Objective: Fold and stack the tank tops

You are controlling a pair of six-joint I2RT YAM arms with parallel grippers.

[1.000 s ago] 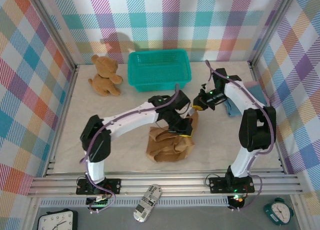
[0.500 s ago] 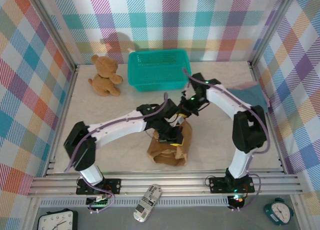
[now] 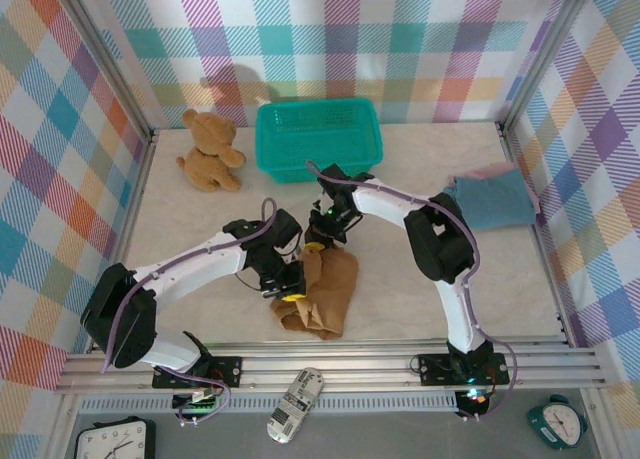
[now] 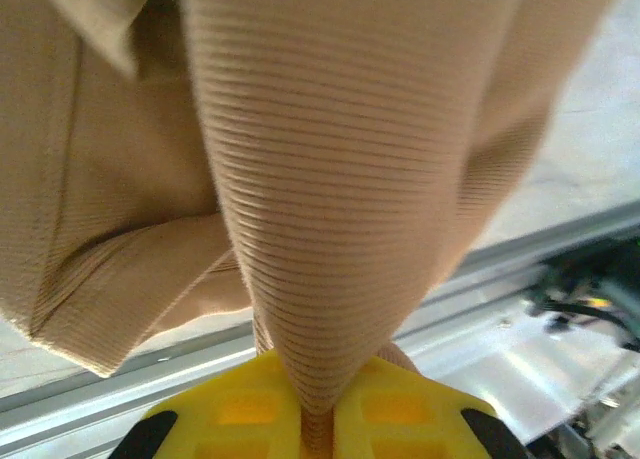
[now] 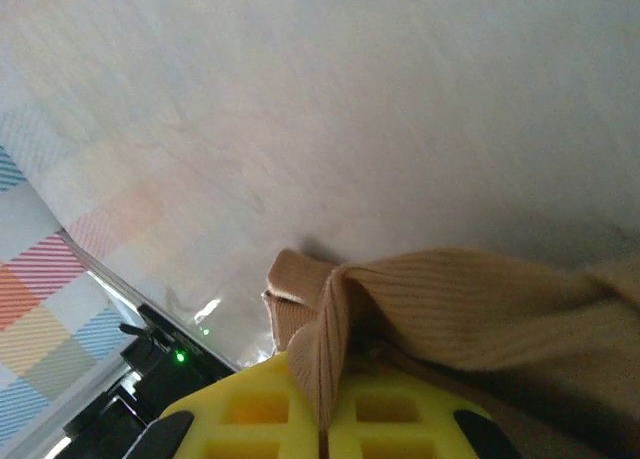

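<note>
The left fingers (image 4: 262, 407) are clamped on a fold of the ochre tank top (image 3: 322, 294), bunched mid-surface (image 3: 200, 229) near the front. The right fingers (image 5: 268, 411) pinch its far edge. Far right, the blue tank top (image 3: 490, 201) lies on the pink tank top (image 3: 487, 168).

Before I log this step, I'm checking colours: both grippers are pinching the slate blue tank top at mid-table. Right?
No. The left gripper and the right gripper both pinch the ochre brown tank top, as each wrist view shows; the slate blue tank top lies apart, far right in the top view.
</note>
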